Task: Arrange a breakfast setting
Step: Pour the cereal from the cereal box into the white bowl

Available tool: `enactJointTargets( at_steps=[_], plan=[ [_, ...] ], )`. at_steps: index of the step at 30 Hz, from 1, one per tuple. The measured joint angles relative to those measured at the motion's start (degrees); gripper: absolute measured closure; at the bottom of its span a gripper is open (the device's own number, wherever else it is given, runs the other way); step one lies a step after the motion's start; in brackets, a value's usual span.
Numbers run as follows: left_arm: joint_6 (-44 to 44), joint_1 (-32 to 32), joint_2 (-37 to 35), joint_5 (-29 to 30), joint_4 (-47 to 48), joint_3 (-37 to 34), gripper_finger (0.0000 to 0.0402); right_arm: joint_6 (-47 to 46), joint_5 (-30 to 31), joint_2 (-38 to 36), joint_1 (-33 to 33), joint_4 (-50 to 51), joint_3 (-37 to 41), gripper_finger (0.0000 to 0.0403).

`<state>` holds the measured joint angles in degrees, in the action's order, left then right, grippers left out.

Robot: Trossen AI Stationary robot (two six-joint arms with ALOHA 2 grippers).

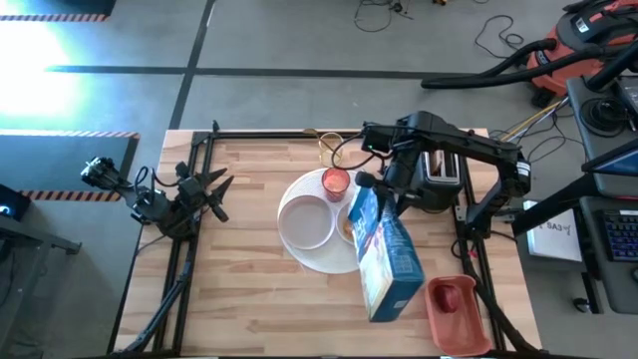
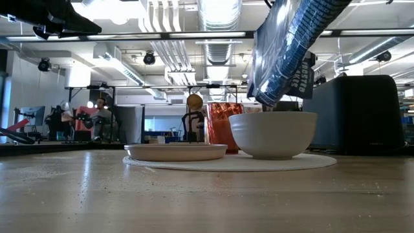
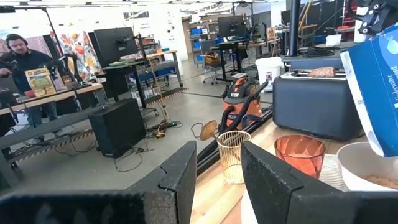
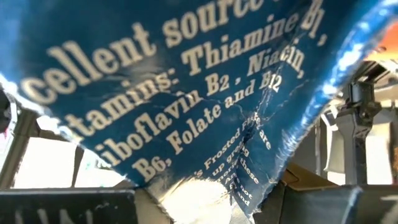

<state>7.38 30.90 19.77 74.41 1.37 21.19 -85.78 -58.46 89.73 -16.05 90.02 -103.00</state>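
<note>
The right gripper (image 1: 384, 199) has its fingers clamped on a blue cereal box (image 1: 387, 257), tilted mouth-down over the small white bowl (image 2: 273, 134). The bowl sits on a round white mat (image 2: 323, 162) beside the white plate (image 1: 307, 221). Just behind stand the red cup (image 1: 335, 182) and a black toaster (image 1: 440, 172). The left gripper (image 1: 214, 194) waits at the table's (image 1: 249, 299) left edge, fingers slightly apart, empty.

Dark jointed arms (image 1: 469, 150), blocky black fingers (image 3: 180, 180)
</note>
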Motion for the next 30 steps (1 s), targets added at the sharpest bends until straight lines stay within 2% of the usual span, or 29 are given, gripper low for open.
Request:
enactJointTargets(
  at_steps=[19, 30],
  plan=[
    [-0.20, 0.01, 0.02, 0.00, 0.00, 0.00, 0.0292, -1.99, -0.05, -0.11, -0.75, 0.12, 1.03, 0.0283],
    [-0.40, 0.01, 0.02, -0.02, 0.00, 0.00, 0.0292, 1.75, 0.20, -0.13, -1.62, -0.04, 1.26, 0.0283]
  ],
)
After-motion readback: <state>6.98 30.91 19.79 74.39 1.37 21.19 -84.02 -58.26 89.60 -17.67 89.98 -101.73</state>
